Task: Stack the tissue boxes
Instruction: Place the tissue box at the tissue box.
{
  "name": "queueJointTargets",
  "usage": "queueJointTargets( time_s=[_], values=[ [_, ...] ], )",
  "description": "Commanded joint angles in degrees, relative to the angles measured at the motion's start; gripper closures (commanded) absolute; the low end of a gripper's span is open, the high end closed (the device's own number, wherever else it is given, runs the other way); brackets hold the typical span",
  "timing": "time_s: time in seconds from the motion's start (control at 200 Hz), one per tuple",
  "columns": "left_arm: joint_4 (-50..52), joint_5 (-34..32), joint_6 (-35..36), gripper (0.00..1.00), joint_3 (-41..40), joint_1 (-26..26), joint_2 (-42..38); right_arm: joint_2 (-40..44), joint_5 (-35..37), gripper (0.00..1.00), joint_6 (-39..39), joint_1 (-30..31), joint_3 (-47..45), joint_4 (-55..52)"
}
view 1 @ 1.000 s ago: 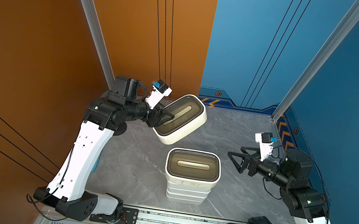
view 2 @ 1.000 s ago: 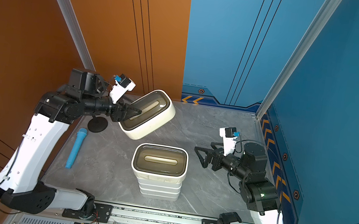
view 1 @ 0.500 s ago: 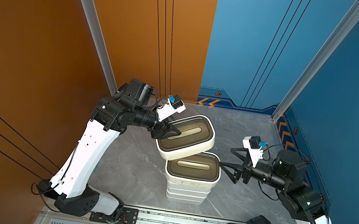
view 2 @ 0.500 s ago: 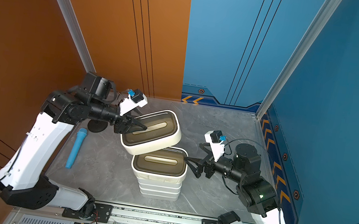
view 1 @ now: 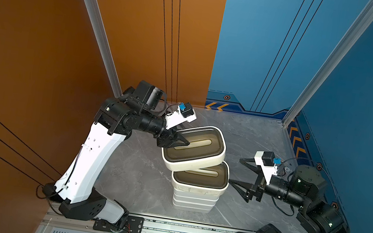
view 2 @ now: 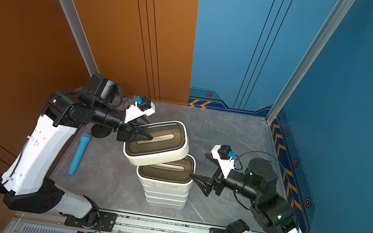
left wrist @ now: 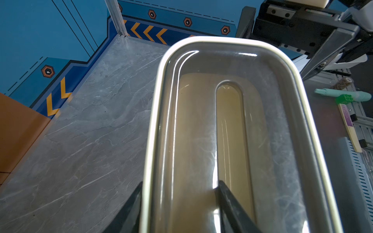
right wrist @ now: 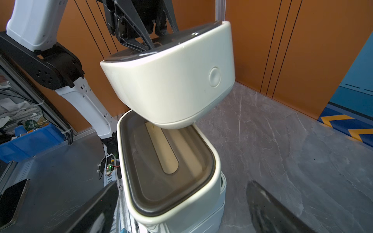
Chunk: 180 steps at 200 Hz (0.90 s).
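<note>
One tissue box [view 1: 199, 160] is held tilted over one stack [view 1: 194, 198], several boxes high; one blue microphone [view 2: 78, 153] lies well left of the stack.
The left gripper [view 1: 180, 143] is clamped on the box's long side wall; a second ago both hung behind the stack. The right gripper [view 1: 235, 170], jaws wide apart and empty, has closed in just beside the stack's right end.
</note>
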<state>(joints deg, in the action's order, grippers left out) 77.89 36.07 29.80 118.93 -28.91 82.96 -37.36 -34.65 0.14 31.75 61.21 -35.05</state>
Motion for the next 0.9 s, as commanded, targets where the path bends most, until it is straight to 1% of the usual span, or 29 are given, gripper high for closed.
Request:
queueJointTargets(
  time_s=[0.0,0.205,0.466,0.711,0.896],
  values=[
    [1.9,2.5,1.4,0.60,2.5,-1.8,0.5,0.5,-1.9,0.00,-1.3,0.6,2.4,-3.0],
    [3.8,1.4,1.8,0.60,4.7,-4.6,1.5,2.3,-3.2,0.00,-1.2,1.4,2.7,-4.6],
    [6.4,-2.9,1.6,0.60,7.7,-8.7,3.8,4.3,-3.1,0.00,-1.6,1.8,2.4,-6.5],
    [8.4,-5.7,2.0,0.60,11.9,-11.5,6.4,5.5,-4.1,0.00,-1.0,1.9,1.2,-6.0],
    [8.9,-7.5,2.2,0.60,13.2,-13.5,7.7,5.6,-5.1,0.00,-0.7,2.0,0.6,-5.4]
  ],
)
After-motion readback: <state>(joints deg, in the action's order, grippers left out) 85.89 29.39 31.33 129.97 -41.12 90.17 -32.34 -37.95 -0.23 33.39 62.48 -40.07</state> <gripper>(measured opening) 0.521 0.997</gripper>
